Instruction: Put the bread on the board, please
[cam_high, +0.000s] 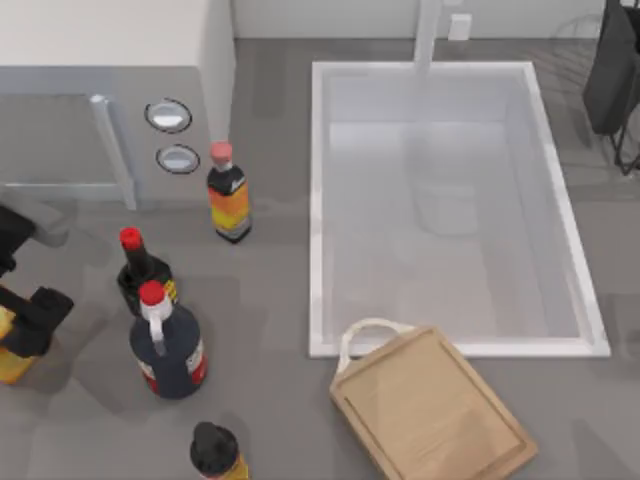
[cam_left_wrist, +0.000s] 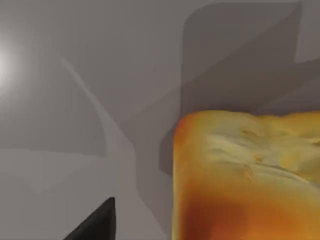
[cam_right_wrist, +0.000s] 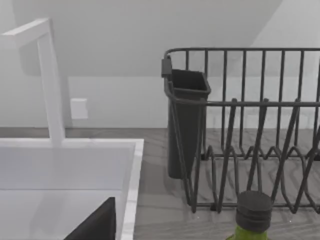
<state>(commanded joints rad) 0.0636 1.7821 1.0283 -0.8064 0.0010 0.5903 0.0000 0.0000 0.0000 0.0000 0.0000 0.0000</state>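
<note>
I am working my left gripper (cam_high: 30, 318) at the table's (cam_high: 270, 420) far left edge, right at the bread (cam_left_wrist: 245, 175), which is sitting low beside it; whether it is closing on the bread I cannot tell. The board (cam_high: 430, 410) is lying well to the right, near the sink (cam_high: 318, 200). I judge the grasp is not yet in hand; next comes getting the fingers around the bread and closing.
</note>
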